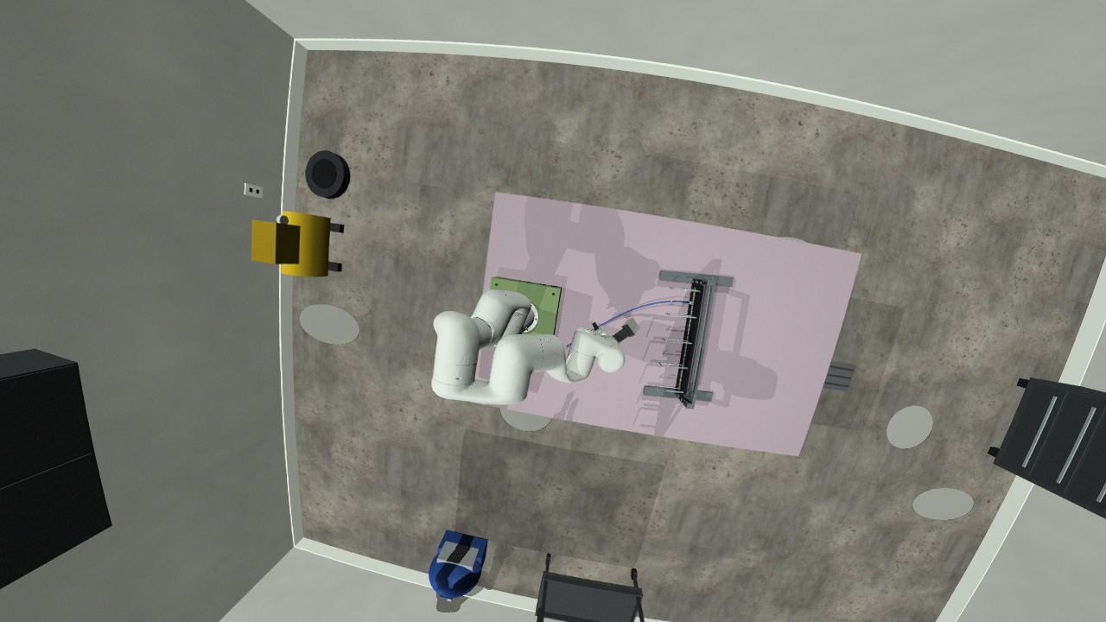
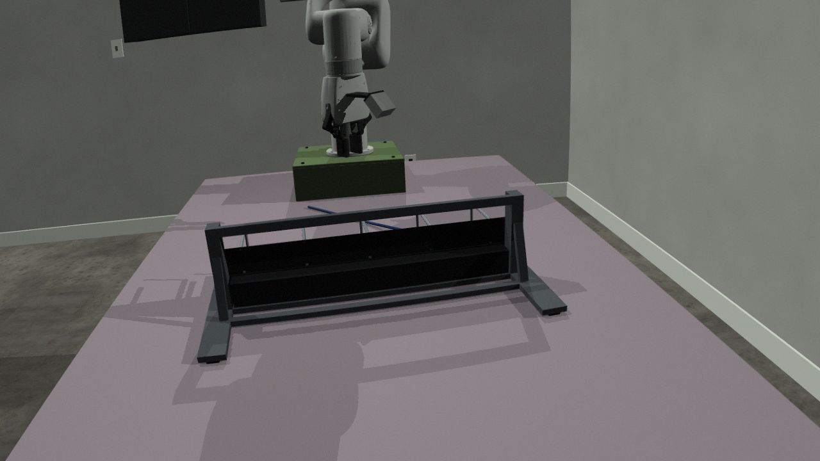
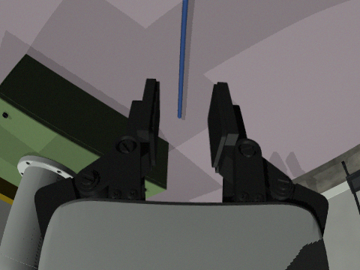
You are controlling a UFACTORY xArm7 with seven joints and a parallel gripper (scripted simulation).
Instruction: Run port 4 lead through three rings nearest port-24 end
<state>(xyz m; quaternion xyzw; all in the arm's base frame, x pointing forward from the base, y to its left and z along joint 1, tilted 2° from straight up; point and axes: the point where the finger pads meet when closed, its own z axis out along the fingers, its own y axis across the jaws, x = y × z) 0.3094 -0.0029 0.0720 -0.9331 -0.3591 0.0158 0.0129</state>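
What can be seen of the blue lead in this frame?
The lead is a thin, round blue cable lying on the mauve table, apart from the gripper. In the top view it curves from the rack's upper end toward the arm. Its free end shows between the partly open fingertips, below them and ungripped. The port end is too small to make out.

The top view looks straight down from high overhead, far enough to take in the whole desk (image 1: 773, 402) and the floor past all four of its edges, with the arm's base at the left short edge. The exterior view stands low and near beyond the opposite short edge, facing along the desk toward the green base block (image 2: 348, 169) at the far edge, so it meets the rack (image 2: 366, 213) from behind. The wrist view sits just behind the gripper (image 3: 184, 115), very close, looking down past its fingers at the desk, the lead (image 3: 184, 45) and a corner of that block, all three shared with both other views.
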